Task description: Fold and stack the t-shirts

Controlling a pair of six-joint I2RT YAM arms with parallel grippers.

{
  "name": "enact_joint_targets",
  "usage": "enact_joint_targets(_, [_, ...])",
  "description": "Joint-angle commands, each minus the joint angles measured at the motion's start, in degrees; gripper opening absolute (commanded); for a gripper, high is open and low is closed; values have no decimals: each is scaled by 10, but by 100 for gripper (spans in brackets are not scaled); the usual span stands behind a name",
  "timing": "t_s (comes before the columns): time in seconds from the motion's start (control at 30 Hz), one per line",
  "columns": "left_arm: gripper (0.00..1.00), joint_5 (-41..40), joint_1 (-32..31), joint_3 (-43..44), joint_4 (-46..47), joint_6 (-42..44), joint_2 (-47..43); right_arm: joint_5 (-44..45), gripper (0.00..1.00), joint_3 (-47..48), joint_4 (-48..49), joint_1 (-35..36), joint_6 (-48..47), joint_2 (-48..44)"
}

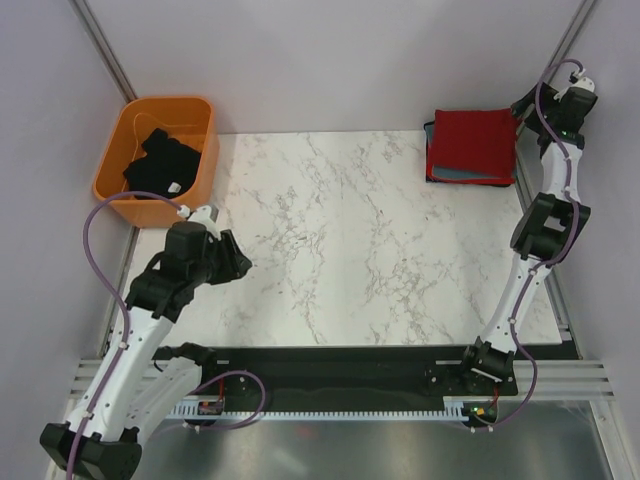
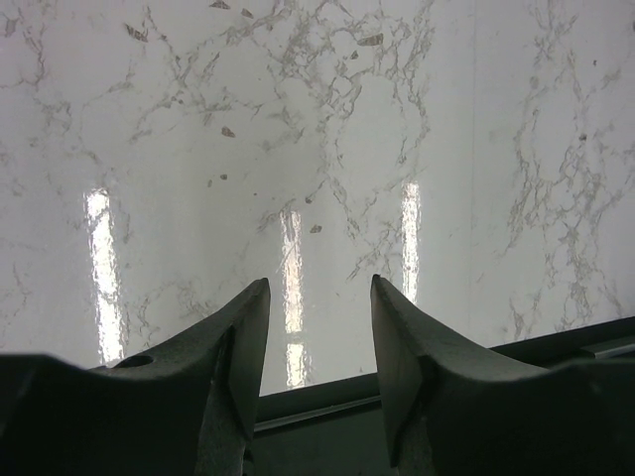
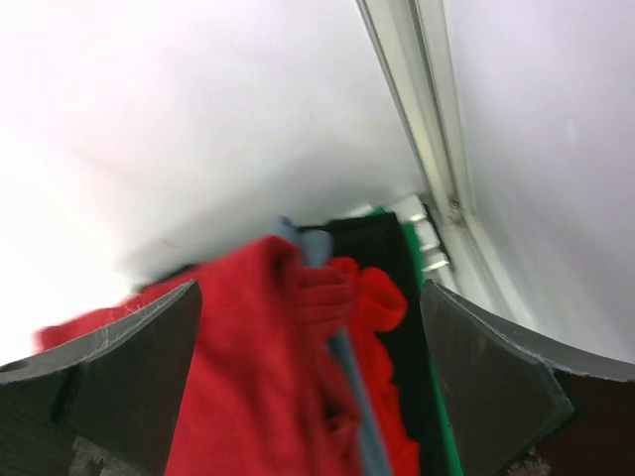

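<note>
Seen from above, a rectangular orange plastic basket (image 1: 112, 168) sits at ten o'clock, on the white marble-patterned table (image 1: 350, 240). A crumpled black cloth t-shirt (image 1: 165, 165) lies inside it. At eight o'clock the left gripper (image 2: 317, 288) hovers over bare marble, fingers apart and holding nothing. At two o'clock a folded red cloth t-shirt (image 1: 472, 140) lies on a folded grey-blue t-shirt (image 1: 470, 179). The right gripper (image 3: 310, 293) is at that stack's right edge, fingers spread wide either side of the cloth.

Robot lab cell: 2 arms (image 1: 150, 300) bolted to rail (image 1: 590, 375), marble-look tabletop (image 1: 350, 230), plain walls (image 1: 300, 60), aluminium framing (image 1: 100, 40).
</note>
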Motion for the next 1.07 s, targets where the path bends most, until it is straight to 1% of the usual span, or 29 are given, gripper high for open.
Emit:
enact_joint_targets(0.0, [52, -15, 0, 2, 14, -9, -16, 2, 98, 0, 32, -2, 57, -106])
enact_joint_targets(0.1, [52, -21, 0, 2, 14, -11, -29, 12, 98, -43, 21, -1, 73, -182])
enact_joint_targets(0.13, [52, -21, 0, 1, 13, -10, -33, 7, 98, -78, 20, -1, 91, -205])
enact_joint_targets(0.17, [52, -23, 1, 2, 12, -10, -35, 1, 98, -96, 19, 0, 100, -251])
enact_joint_targets(0.2, [52, -23, 0, 2, 13, -11, -41, -6, 98, -115, 9, 5, 113, -275])
enact_joint_targets(0.23, [52, -23, 0, 3, 13, -11, -44, -16, 98, -155, 4, 10, 129, -322])
enact_joint_targets(0.27, [52, -25, 0, 2, 13, -12, -48, -29, 98, -180, -5, 18, 132, -349])
enact_joint_targets(0.3, [52, -27, 1, 3, 13, -11, -56, -48, 98, -210, -5, 42, 133, -376])
enact_joint_targets(0.33, [52, -28, 1, 2, 13, -12, -58, -53, 98, -278, -5, 60, 126, -434])
enact_joint_targets(0.37, [52, -28, 1, 2, 12, -12, -63, -56, 98, -312, -6, 80, 116, -461])
enact_joint_targets(0.4, [53, -29, 1, 2, 12, -12, -67, -42, 98, -381, -8, 125, 108, -490])
enact_joint_targets(0.43, [53, -28, 1, 2, 12, -12, -69, -39, 98, -418, -8, 151, 103, -542])
enact_joint_targets(0.47, [53, -28, 2, 2, 12, -12, -70, -46, 98, -452, -4, 176, 96, -566])
enact_joint_targets(0.5, [53, -28, 1, 2, 12, -13, -71, -46, 98, -484, -6, 227, 90, -588])
enact_joint_targets(0.53, [53, -28, 1, 2, 12, -12, -71, -45, 98, -552, -6, 258, 89, -632])
enact_joint_targets(0.57, [53, -28, 2, 1, 12, -13, -72, -45, 98, -589, 1, 284, 96, -653])
enact_joint_targets(0.6, [53, -28, 2, 2, 11, -12, -72, -44, 98, -627, 8, 334, 102, -673])
enact_joint_targets(0.63, [53, -28, 1, 2, 11, -14, -73, -27, 98, -700, 15, 359, 111, -713])
enact_joint_targets(0.67, [53, -28, 2, 2, 9, -15, -74, -15, 98, -733, 25, 384, 121, -732])
enact_joint_targets(0.73, [53, -42, 1, 2, 9, -16, -78, 18, 98, -813, 19, 467, 148, -774])
enact_joint_targets(0.77, [53, -43, 1, 2, 9, -16, -79, 28, 98, -832, 12, 468, 148, -784])
enact_joint_targets(0.8, [53, -47, 1, 2, 9, -18, -80, 38, 98, -848, 4, 496, 167, -796])
enact_joint_targets(0.83, [53, -49, 2, 1, 9, -19, -80, 45, 98, -875, -2, 510, 173, -817])
enact_joint_targets(0.9, [53, -54, 1, 2, 6, -21, -76, 60, 98, -898, -18, 535, 174, -838])
enact_joint_targets(1.03, [53, -64, 1, 3, 3, -24, -73, 79, 98, -958, -25, 551, 166, -903])
